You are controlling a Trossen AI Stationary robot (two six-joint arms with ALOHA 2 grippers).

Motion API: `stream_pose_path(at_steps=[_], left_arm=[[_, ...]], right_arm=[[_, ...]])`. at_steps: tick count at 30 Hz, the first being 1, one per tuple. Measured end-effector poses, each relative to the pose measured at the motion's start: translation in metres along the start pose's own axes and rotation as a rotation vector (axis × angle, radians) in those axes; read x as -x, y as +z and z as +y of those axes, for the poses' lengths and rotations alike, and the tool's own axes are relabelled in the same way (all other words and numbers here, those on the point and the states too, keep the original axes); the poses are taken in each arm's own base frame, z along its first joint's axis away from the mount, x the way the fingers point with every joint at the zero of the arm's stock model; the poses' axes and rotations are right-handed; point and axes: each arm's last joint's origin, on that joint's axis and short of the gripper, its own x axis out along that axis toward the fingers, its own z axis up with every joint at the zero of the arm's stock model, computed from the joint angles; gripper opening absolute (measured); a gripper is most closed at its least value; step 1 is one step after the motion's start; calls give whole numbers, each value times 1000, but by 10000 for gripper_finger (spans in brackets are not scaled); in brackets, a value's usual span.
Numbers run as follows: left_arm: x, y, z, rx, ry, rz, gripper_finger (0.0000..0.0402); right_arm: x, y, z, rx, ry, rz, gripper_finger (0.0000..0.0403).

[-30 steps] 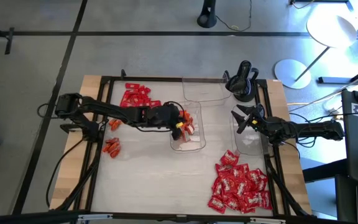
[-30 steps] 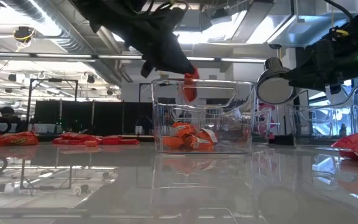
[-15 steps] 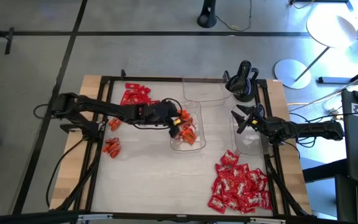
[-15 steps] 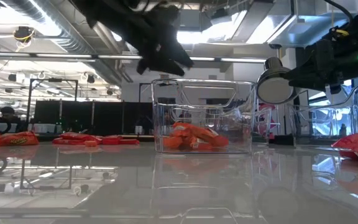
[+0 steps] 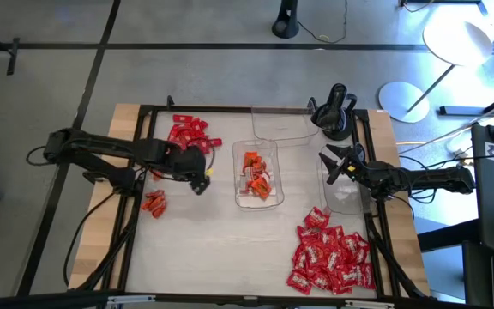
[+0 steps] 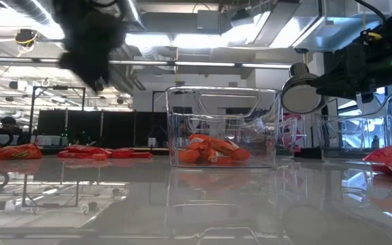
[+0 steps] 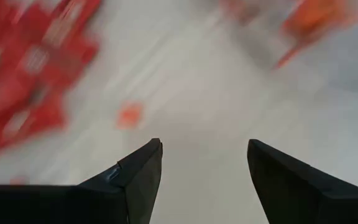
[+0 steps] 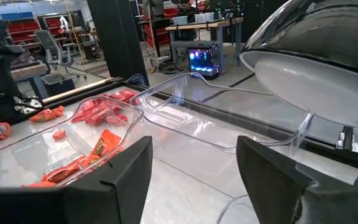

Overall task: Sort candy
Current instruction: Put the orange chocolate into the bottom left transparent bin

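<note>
Three clear trays sit on the table (image 5: 195, 249); the middle tray (image 5: 256, 148), its long axis running front to back, holds a heap of orange candy (image 5: 256, 174). The high view shows the other candy: a red pile (image 5: 183, 132) near the back left, a few orange pieces (image 5: 153, 202) at the left edge, and a large spread of red-and-white candy (image 5: 331, 257) at the front right. The low view alone shows how shallow the orange heap (image 6: 213, 149) lies in its tray. The left end effector (image 5: 199, 176) hangs over bare table between the red pile and the middle tray, its fingers (image 7: 135, 177) spread apart and holding nothing. The right end effector (image 5: 333, 165) hovers over the right tray (image 5: 343, 202), fingers (image 8: 114, 180) parted and empty.
</note>
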Motion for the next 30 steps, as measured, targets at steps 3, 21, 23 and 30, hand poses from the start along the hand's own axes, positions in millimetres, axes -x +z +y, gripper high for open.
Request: stream_pose_path(at_steps=[3, 21, 23, 30], left_arm=[[-3, -14, 8, 48, 100, 97, 226], [-52, -63, 54, 50, 207, 525, 220], [-55, -67, 57, 29, 192, 562, 212], [-65, -74, 64, -8, 177, 593, 178]], right_arm=[[0, 0, 0, 0, 0, 0, 230], [0, 0, 0, -6, 0, -1, 230], [0, 0, 0, -6, 0, -1, 230], [0, 0, 0, -8, 1, -1, 230]])
